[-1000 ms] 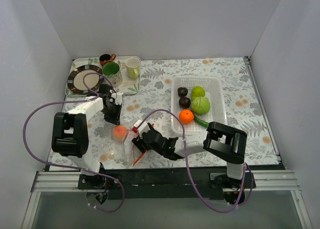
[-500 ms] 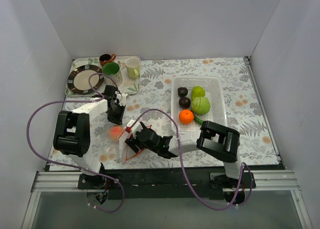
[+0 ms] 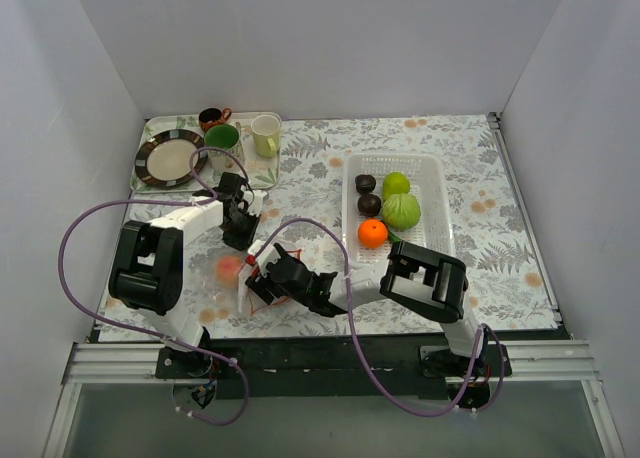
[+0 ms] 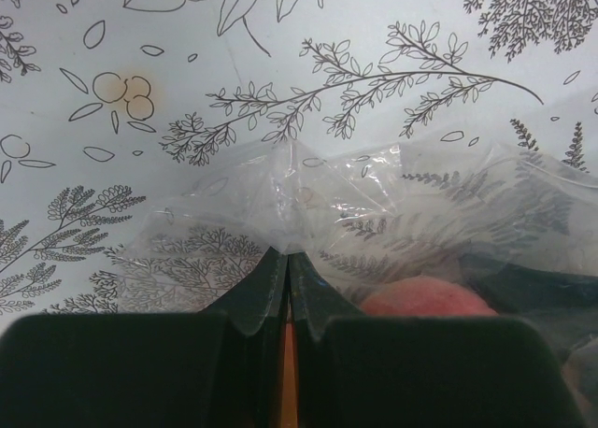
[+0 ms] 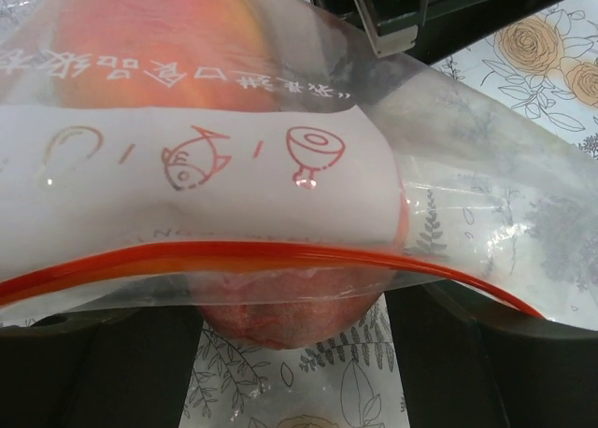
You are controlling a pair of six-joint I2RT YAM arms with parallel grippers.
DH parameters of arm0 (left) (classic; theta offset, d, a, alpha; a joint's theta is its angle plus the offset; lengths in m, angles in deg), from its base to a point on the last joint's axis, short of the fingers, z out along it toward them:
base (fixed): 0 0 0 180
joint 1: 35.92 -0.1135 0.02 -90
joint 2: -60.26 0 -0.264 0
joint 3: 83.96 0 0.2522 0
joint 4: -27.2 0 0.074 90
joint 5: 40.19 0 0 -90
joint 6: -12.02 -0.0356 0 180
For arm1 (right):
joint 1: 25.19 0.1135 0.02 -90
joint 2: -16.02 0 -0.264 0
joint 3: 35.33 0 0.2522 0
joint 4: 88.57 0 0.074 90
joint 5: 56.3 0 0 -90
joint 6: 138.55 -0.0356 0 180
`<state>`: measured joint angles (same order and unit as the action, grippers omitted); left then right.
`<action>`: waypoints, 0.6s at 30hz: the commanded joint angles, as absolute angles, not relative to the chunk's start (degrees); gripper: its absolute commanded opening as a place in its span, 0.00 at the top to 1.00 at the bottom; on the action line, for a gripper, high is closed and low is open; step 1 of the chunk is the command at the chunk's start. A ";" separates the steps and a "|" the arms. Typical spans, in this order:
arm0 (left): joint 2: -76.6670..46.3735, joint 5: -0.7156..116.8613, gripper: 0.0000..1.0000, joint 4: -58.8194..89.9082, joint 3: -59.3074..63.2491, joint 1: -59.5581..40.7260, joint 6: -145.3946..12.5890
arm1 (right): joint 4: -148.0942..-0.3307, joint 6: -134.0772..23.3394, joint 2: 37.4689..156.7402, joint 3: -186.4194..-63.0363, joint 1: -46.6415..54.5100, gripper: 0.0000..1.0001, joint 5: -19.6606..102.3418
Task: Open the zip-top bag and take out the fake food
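The zip-top bag [image 3: 240, 284] lies on the cloth between my two grippers, with the pink peach [image 3: 230, 268] inside it. My left gripper [image 3: 240, 234] is shut on a fold of the clear film [image 4: 287, 257]; the peach [image 4: 425, 297] shows just right of its fingers. My right gripper [image 3: 263, 276] is at the bag's mouth. In the right wrist view the orange-red zip strip [image 5: 234, 252] crosses the frame. A second, darker red fruit bulges below it, between my spread fingers [image 5: 93, 372]. The fingertips are hidden behind the film.
A white basket [image 3: 352, 178] at right holds an orange [image 3: 373, 233], green fruits [image 3: 401, 210] and dark pieces [image 3: 370, 204]. A tray at back left carries a plate [image 3: 168, 158], a green mug [image 3: 222, 138] and a cream mug [image 3: 265, 133].
My right gripper has moved left along the cloth, up to the bag's mouth and the peach. My left gripper has shifted right and back with the bag's film.
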<state>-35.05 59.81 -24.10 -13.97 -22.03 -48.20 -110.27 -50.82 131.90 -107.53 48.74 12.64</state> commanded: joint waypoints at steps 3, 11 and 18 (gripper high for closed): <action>-34.93 59.06 1.00 -25.94 -15.97 -21.59 -48.98 | -113.66 -49.43 131.08 -109.39 48.81 0.37 13.13; -35.80 54.73 1.00 -25.32 -12.82 -25.54 -50.65 | -110.59 -54.78 116.67 -97.71 49.86 0.69 13.66; -37.21 55.79 1.00 -27.51 -7.89 -28.27 -48.80 | -99.35 -58.57 101.14 -89.27 51.27 0.70 12.35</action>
